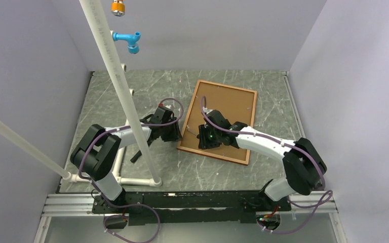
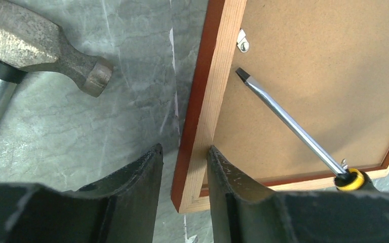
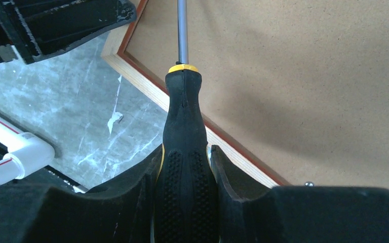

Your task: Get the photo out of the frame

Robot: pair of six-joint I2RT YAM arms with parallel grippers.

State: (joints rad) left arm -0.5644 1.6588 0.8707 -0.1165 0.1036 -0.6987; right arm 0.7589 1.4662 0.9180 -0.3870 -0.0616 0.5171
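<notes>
**Position.** The frame (image 2: 210, 86) lies face down on the tabletop (image 2: 106, 126), right of centre and toward the far edge. The photo (image 2: 324, 71) sits inside it with only its brown board backing showing. The printed side is hidden. A hammer (image 2: 45, 45) lies on the tabletop just beside the frame's left rail, not touching it.

**Fingers.** The left fingers (image 2: 137, 187) stand apart, astride the left rail near the frame's near-left corner. One finger is outside the rail and one is over the backing. A strip of tabletop shows between the outer finger and the rail, so the rail is not clamped. The right fingers (image 3: 233, 177) are clamped on the black handle of a screwdriver (image 3: 183, 116). Its shaft reaches across the backing, and its flat tip rests near a metal retaining tab (image 2: 242, 43) on the left rail.

**Handling.**
- The frame is probably light and stiff, but its rails are thin. Grip across a rail close to a corner, where the joint resists twisting.
- The backing is likely thin and rigid enough to lift flat, but it would crease under a point load.
- Turn the tabs aside before lifting, and pry at the board's edge, not its middle.
- The print face may scratch, so keep the tool tip off it.
- Whether glass lies beneath cannot be seen. Treat the assembly as fragile.
</notes>
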